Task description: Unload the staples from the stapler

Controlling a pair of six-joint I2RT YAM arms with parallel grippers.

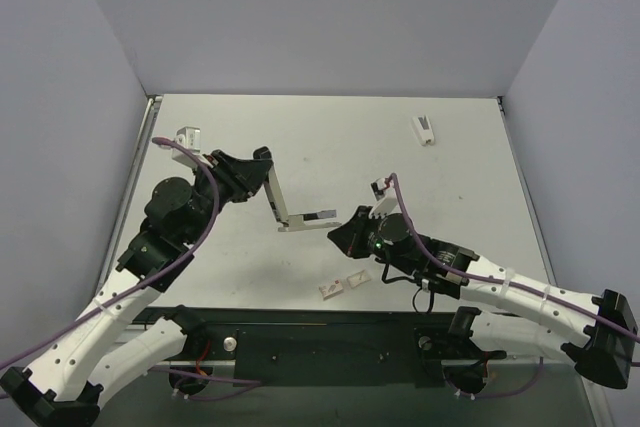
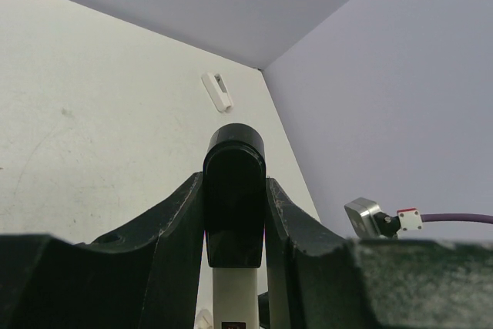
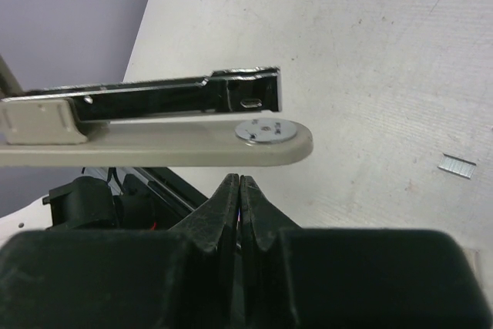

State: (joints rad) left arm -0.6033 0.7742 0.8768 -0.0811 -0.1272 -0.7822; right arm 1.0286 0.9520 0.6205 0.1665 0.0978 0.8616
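The stapler (image 1: 283,209) is swung open in an L above the table's middle. My left gripper (image 1: 266,169) is shut on the black end (image 2: 233,190) of its upright white bar, one finger on each side, as the left wrist view shows (image 2: 233,181). The lower arms stick out to the right: the silvery metal channel (image 3: 177,98) over the white base with its round anvil (image 3: 266,130). My right gripper (image 3: 240,182) is shut with nothing in it, just below the base's tip (image 1: 338,235). The staples (image 3: 457,164), a small grey strip, lie on the table to the right.
A short white wedge-shaped piece (image 1: 424,129) lies at the back right, also in the left wrist view (image 2: 218,91). Two small white tiles (image 1: 342,284) lie near the front edge, below the stapler. Grey walls close in the table on three sides.
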